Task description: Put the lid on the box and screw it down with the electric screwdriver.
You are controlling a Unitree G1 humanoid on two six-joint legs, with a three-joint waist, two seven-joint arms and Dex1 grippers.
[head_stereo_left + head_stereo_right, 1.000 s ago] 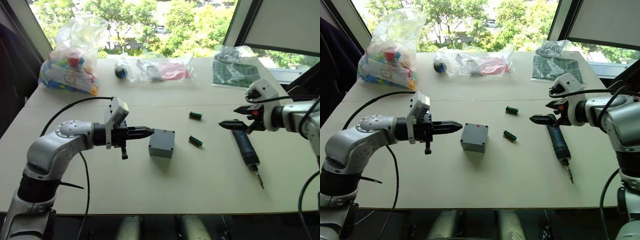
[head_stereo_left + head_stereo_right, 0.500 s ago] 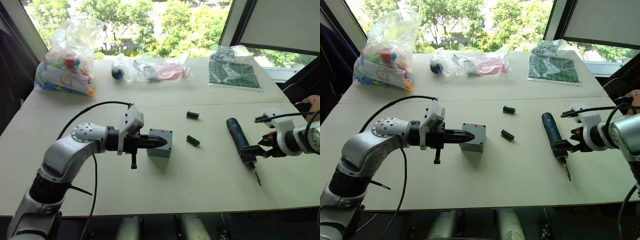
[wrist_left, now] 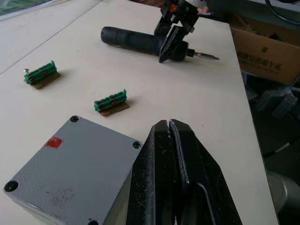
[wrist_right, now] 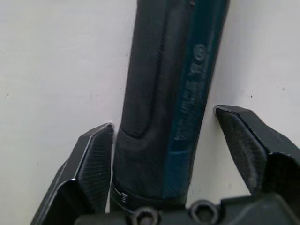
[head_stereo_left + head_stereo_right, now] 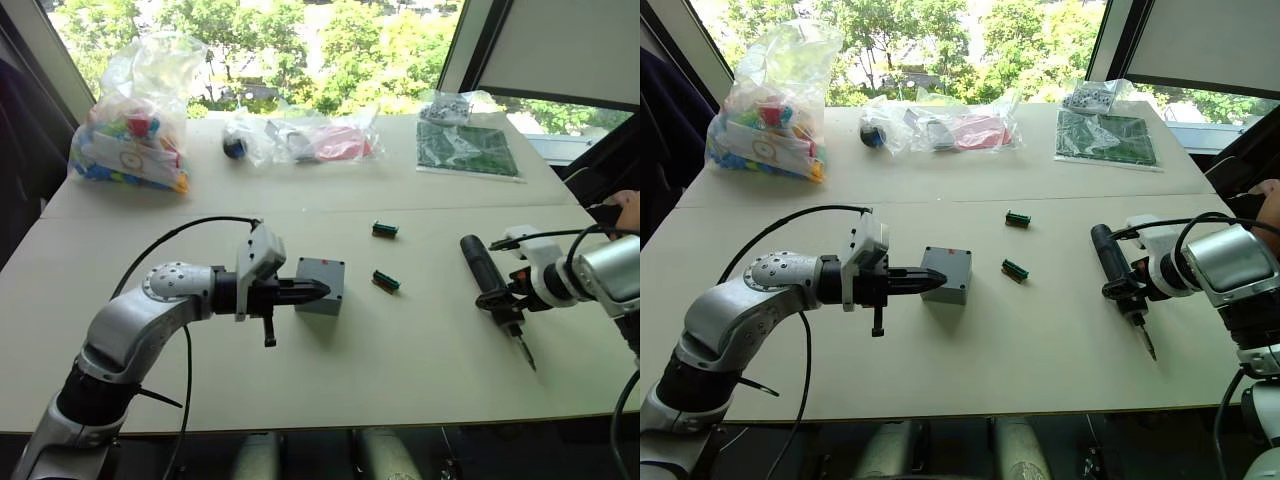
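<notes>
Lid (image 3: 70,164) sits on box (image 5: 322,286) mid-worktop, left claw (image 3: 168,129) pressed together beside it; right claw (image 4: 164,154) spread around screwdriver (image 5: 490,284) lying on worktop, ungripped; screwing probably remains.

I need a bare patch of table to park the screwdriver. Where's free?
Free: the near strip of table in front of the box, and the middle band between the green connector blocks and the electric screwdriver. Crowded: the far edge, with the plastic bags and the green circuit board.
</notes>
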